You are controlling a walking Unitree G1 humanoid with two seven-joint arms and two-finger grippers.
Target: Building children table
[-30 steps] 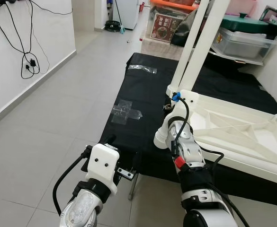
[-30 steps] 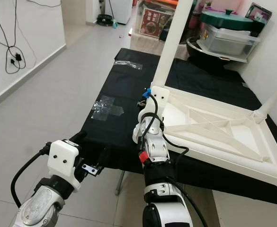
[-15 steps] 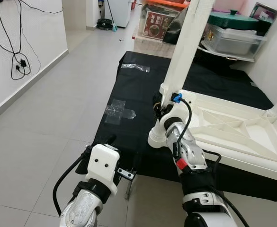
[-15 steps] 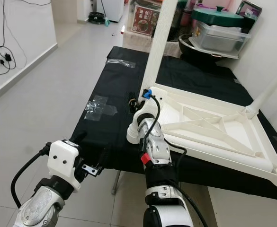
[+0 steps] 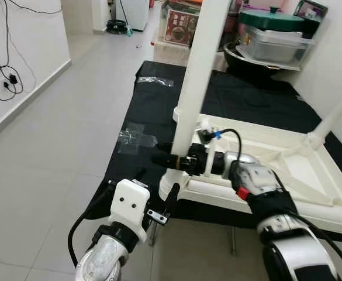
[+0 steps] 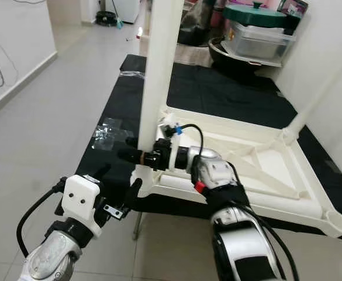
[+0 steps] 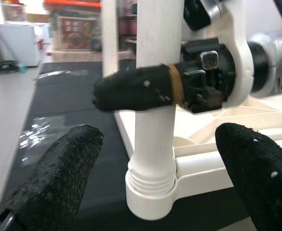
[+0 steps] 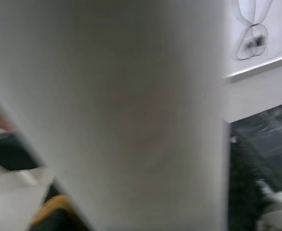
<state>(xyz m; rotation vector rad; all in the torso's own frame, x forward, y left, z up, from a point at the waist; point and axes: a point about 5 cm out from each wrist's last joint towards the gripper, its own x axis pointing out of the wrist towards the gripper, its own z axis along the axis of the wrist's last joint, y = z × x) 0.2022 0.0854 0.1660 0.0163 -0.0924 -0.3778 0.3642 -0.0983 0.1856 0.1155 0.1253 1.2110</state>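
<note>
White plastic children's table (image 5: 287, 170) lies upside down at centre-right of the head views, on a black cloth-covered surface (image 5: 159, 111) running up the middle of the frame. Its round white plastic leg (image 5: 197, 70) stands upright from the near-left corner socket (image 7: 150, 192), rising out of the top of the frame; a second white leg (image 5: 334, 111) goes up at the far right edge.

Right gripper (image 5: 169, 162) reaches in horizontally from the right, w/ its black fingers either side of the upright leg just above the socket, one finger (image 7: 136, 94) crossing in front of the leg in the left wrist view. Fingers look closed around the leg; right wrist view is blurred, mostly white leg surface close up.

Left gripper (image 7: 155, 168) sits low at lower left of the head views, near the table's corner, fingers (image 7: 59, 168) spread wide apart w/ nothing between the pads.

Clear tape cross is stuck on the cloth at centre-left. Grey storage box w/ green lid (image 5: 276, 32) sits at upper right; black cables (image 5: 7, 76) hang on the white wall at upper left
</note>
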